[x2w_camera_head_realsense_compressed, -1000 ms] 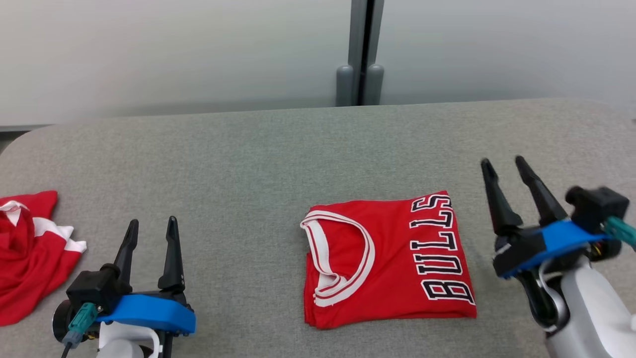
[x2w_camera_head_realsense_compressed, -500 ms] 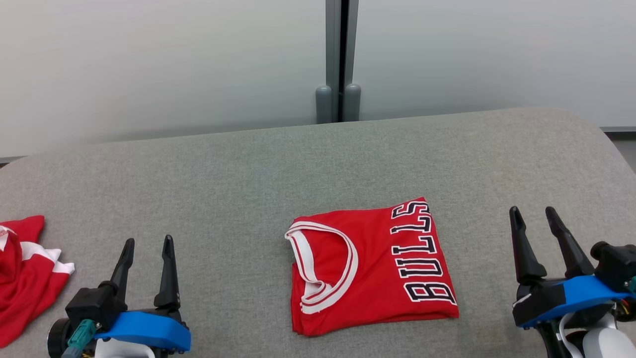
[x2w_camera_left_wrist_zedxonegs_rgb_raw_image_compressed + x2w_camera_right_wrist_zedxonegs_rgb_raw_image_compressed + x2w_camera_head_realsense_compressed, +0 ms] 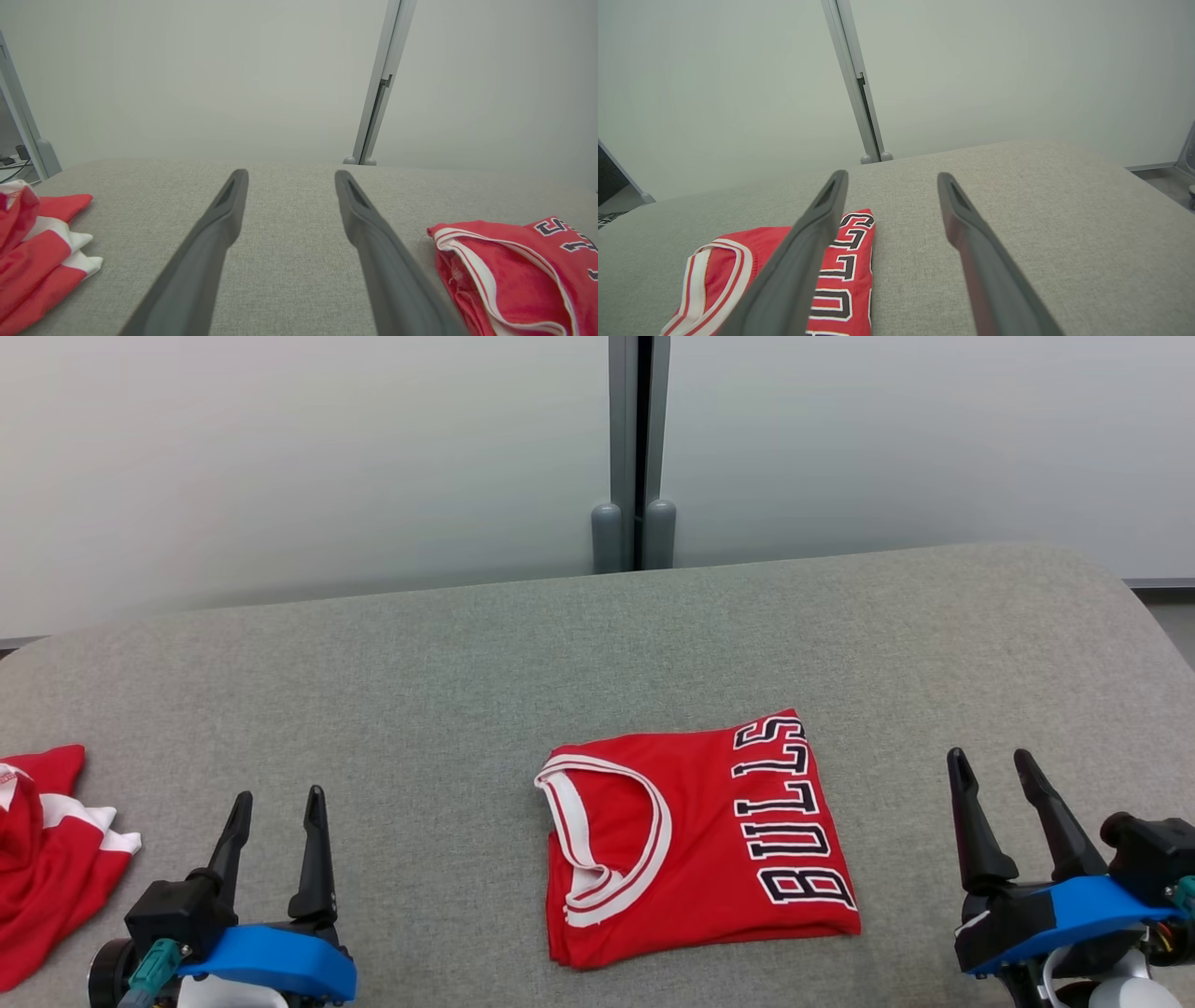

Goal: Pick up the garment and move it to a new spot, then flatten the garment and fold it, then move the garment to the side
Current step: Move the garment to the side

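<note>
Between the grippers: folded Bulls jersey (image 3: pixel 695 840) lay flat on grey cloth tabletop (image 3: pixel 467 663).
Left gripper (image 3: pixel 280 793) and right gripper (image 3: pixel 988 754) were spread wide, empty, apart from it. Fold judged done; the move aside possibly remained.

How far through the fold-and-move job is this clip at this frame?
Done: the red jersey lies folded on the grey table. In hand: nothing; the left gripper and right gripper stand open and empty either side of it. Left: moving it aside, likely; a crumpled red garment lies at the left edge.
</note>
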You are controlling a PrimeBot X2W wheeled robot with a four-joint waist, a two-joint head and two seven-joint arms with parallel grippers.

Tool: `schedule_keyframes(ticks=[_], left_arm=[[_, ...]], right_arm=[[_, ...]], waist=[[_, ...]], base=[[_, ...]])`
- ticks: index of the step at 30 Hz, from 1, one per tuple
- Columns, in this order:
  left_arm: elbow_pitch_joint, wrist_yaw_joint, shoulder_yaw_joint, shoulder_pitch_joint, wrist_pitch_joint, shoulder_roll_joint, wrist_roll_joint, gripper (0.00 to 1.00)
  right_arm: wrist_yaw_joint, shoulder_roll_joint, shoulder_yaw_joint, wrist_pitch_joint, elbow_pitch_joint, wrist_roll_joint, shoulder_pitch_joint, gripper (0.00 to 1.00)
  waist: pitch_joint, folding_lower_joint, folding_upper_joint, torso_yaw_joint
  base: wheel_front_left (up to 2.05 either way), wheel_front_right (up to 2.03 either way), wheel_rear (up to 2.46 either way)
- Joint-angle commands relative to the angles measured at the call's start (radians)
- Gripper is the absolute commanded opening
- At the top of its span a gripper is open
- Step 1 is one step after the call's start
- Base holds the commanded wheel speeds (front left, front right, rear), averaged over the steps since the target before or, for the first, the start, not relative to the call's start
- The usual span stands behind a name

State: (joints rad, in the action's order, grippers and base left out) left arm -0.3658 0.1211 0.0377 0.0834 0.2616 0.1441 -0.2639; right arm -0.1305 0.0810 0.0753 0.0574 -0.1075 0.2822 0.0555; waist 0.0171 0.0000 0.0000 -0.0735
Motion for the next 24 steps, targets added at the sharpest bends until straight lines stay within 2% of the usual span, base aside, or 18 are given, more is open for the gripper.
schedule_keyframes(ticks=[1, 16, 19, 23, 24], left_arm=[[-0.004, 0.003, -0.007, 0.0, 0.005, 0.003, 0.004, 1.0], [-0.009, 0.006, -0.008, 0.014, 0.005, 0.001, 0.002, 1.0], [-0.003, 0.006, -0.007, 0.022, 0.005, 0.001, 0.005, 1.0], [0.004, 0.007, -0.002, 0.035, 0.005, 0.002, 0.01, 1.0], [0.004, 0.007, -0.002, 0.035, 0.005, 0.002, 0.01, 1.0]], right_arm=[[-0.001, -0.003, 0.002, -0.001, 0.006, -0.008, -0.013, 1.0], [-0.001, -0.003, -0.026, -0.039, 0.014, -0.02, 0.005, 1.0], [-0.001, 0.007, -0.051, -0.103, -0.003, -0.018, 0.034, 1.0], [-0.001, 0.003, -0.061, -0.294, -0.061, -0.033, 0.082, 1.0], [-0.001, 0.003, -0.061, -0.294, -0.061, -0.033, 0.082, 1.0]], waist=[[0.0, 0.0, 0.0, 0.001], [0.019, 0.0, 0.0, 0.014], [0.033, 0.0, 0.0, 0.018], [0.055, 0.0, 0.0, 0.027], [0.055, 0.0, 0.0, 0.027]], base=[[0.0, 0.0, 0.0], [0.0, 0.0, 0.0], [0.0, 0.0, 0.0], [0.0, 0.0, 0.0], [0.0, 0.0, 0.0]])
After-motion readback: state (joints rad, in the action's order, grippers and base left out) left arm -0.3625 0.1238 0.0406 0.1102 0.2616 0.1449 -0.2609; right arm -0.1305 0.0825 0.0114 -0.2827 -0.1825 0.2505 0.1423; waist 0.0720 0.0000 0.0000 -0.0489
